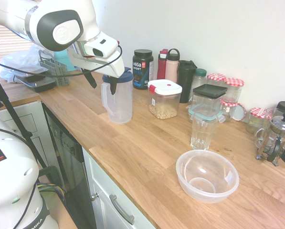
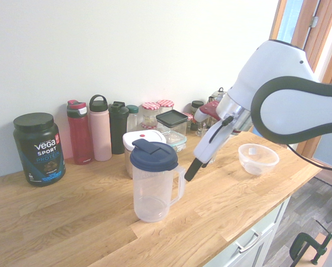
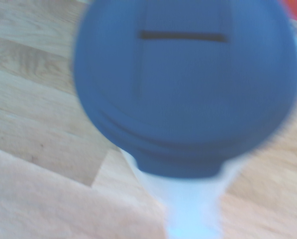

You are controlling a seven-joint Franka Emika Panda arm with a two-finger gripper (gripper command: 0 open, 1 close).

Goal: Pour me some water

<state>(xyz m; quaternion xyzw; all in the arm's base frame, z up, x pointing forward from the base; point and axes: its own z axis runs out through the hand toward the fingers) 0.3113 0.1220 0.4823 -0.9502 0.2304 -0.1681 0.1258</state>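
Note:
A clear plastic pitcher [image 1: 118, 102] with a blue lid [image 2: 153, 155] stands upright on the wooden counter [image 1: 132, 152]; it looks nearly empty. My gripper [image 1: 102, 82] hangs open at lid height on the handle side, one dark finger [image 2: 191, 168] just beside the handle [image 2: 180, 183]. It holds nothing. In the wrist view the blurred blue lid [image 3: 185, 84] fills the frame, with the pale handle [image 3: 193, 209] below it. A tall empty glass [image 1: 202, 129] stands further along the counter. In the second exterior view the arm hides the glass.
A clear plastic bowl [image 1: 207, 175] sits near the counter's front edge past the glass. A white-lidded food box [image 1: 164, 99] stands right beside the pitcher. A protein tub [image 1: 142, 68], bottles [image 1: 172, 64], jars [image 1: 234, 90] and a French press [image 1: 275, 138] line the wall.

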